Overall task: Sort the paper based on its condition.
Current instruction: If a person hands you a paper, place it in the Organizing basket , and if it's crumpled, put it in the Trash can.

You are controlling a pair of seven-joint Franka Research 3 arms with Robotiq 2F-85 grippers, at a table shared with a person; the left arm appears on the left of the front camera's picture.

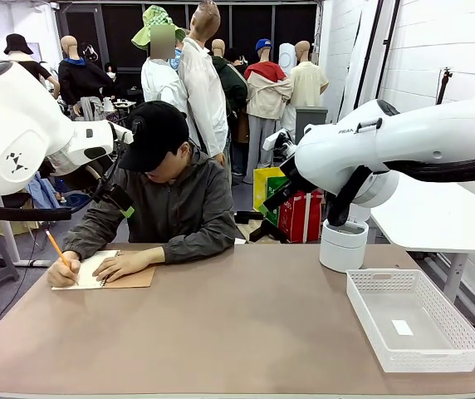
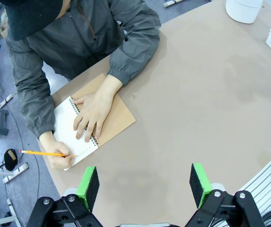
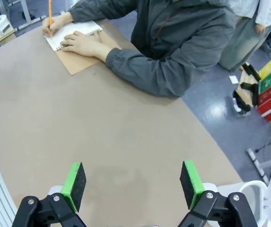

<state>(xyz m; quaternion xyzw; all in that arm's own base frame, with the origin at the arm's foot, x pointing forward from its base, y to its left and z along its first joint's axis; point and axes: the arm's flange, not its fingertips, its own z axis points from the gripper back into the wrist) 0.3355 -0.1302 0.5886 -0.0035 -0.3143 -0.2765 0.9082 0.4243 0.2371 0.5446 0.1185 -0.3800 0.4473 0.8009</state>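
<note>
Front view shows me the person at the far left of the desk (image 1: 246,332), writing with a pencil (image 1: 56,249) on the paper (image 1: 92,270), which lies in the open notebook (image 1: 134,278). I see a white basket (image 1: 416,320) near right. Left pincer (image 2: 145,185) and right pincer (image 3: 133,183) hang spread above the desk, holding nothing.
</note>
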